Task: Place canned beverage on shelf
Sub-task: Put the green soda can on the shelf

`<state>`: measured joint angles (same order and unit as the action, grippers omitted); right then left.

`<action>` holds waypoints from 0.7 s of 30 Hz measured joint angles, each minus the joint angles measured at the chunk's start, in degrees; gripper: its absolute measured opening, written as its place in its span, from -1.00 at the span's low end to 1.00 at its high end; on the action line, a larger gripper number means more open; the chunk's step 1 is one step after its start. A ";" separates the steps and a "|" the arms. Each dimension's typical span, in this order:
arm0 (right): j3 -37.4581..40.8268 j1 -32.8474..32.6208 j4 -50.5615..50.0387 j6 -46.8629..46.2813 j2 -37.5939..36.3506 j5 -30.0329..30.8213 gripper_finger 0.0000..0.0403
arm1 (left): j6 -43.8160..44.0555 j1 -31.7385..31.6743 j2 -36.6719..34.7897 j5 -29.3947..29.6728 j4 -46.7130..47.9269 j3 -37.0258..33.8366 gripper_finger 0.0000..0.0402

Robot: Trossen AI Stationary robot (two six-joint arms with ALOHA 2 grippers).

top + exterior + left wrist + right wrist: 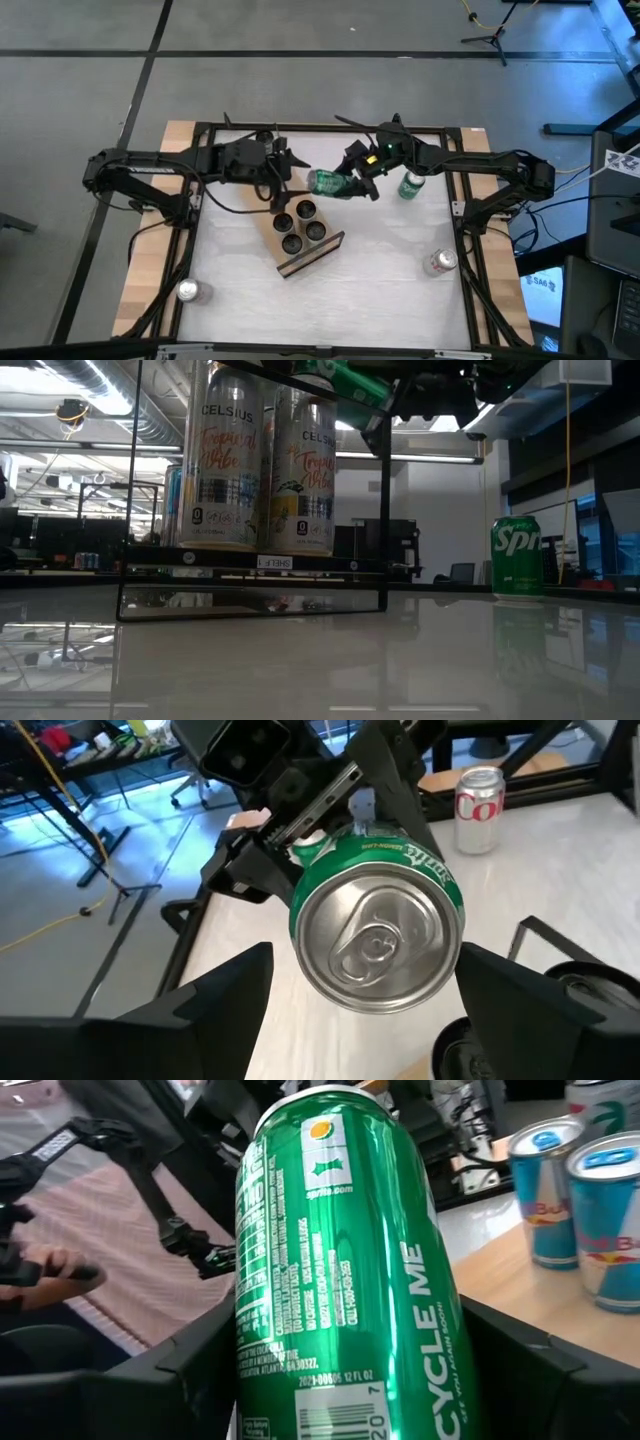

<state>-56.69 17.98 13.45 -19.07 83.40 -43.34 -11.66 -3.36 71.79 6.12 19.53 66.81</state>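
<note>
The shelf point(305, 243) sits mid-desk point(380, 285) holding several cans, open space around it, while to its right the right gripper point(352, 184), fingers clamped, holds a green can point(328, 183) sideways before the left gripper's point(283, 176) parted fingers.

Two matte-black jointed robot arms point(150, 170) — black cabling alongside; small green indicator light point(377, 153) on the right wrist.
</note>
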 joint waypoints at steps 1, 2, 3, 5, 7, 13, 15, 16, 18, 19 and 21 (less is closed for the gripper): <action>-0.02 0.00 0.00 0.00 0.00 -0.44 0.49 | 0.00 0.04 -0.02 -0.08 -0.02 0.00 0.48; -0.02 0.00 -0.05 0.00 0.01 -0.91 0.49 | 0.02 0.06 -0.02 -0.10 -0.02 0.00 0.48; -0.02 0.00 -0.21 0.00 0.00 -1.16 0.49 | 0.00 0.07 -0.02 -0.12 -0.02 0.00 0.48; -0.02 0.00 -0.33 0.00 0.02 -1.20 0.49 | 0.02 0.04 -0.02 -0.07 0.00 0.00 0.48; -0.04 0.00 -0.31 0.00 0.02 -1.22 0.49 | 0.02 0.04 -0.02 -0.12 0.00 0.00 0.48; -0.04 0.00 0.00 0.00 0.02 -1.33 0.49 | 0.46 0.02 0.39 -1.30 -0.23 0.00 0.48; -0.04 0.00 0.15 -0.01 0.02 -1.32 0.49 | 0.48 0.00 0.50 -1.29 -0.55 0.00 0.48; -0.04 0.00 0.17 -0.02 0.02 -1.33 0.49 | 0.51 0.00 0.61 -1.30 -0.84 0.00 0.48; -0.04 -0.02 0.15 -0.02 0.02 -1.33 0.49 | 0.51 0.00 0.83 -1.30 -1.44 0.00 0.48; -0.04 -0.13 0.15 -0.02 0.04 -1.33 0.49 | 0.51 0.00 1.12 -1.37 -2.28 0.00 0.48; -0.04 -0.63 0.20 0.00 0.04 -1.25 0.49 | 0.49 0.03 1.55 -1.77 -2.84 0.00 0.48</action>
<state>-56.73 17.35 13.65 -19.07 83.44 -44.59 -11.17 -3.32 73.34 4.35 16.68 66.81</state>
